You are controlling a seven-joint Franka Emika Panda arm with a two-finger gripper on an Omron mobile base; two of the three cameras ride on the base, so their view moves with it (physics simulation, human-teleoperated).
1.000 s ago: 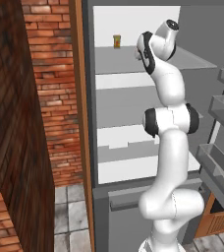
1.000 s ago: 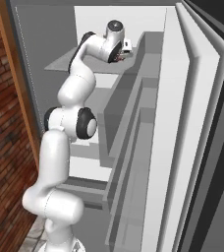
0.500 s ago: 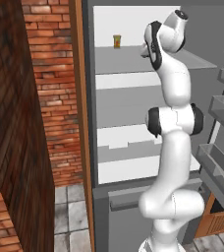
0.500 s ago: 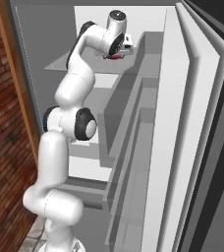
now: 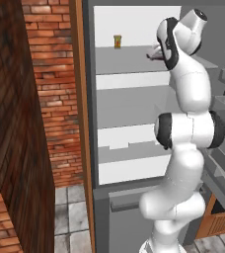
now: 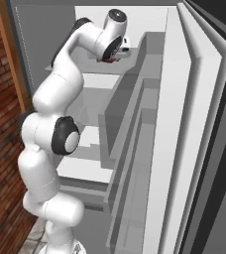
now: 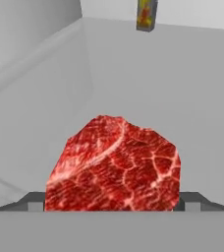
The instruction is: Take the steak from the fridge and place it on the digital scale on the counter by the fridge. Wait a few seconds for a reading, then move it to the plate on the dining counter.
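Note:
The steak (image 7: 114, 167), a red marbled slab, is held just above the top grey shelf (image 5: 124, 62) of the open fridge (image 5: 134, 99). In the hand view it spans the whole gap between my two finger tips, and each tip touches one of its sides. My gripper (image 7: 113, 203) is shut on the steak. From the right base view the gripper (image 6: 116, 55) reaches into the top compartment, and a red sliver of the steak (image 6: 116, 60) shows under the hand. The scale, the plate and the counters are out of view.
A small yellow-orange jar (image 5: 117, 41) stands at the back of the same shelf, beyond the steak (image 7: 146, 15). The open fridge door (image 6: 194, 124) with its racks is on the right. A brick wall (image 5: 30, 123) stands on the left.
The elbow has dropped and swung outward and the hand has stayed at about the same height over the steak. The jaws have drawn in slightly against its sides.

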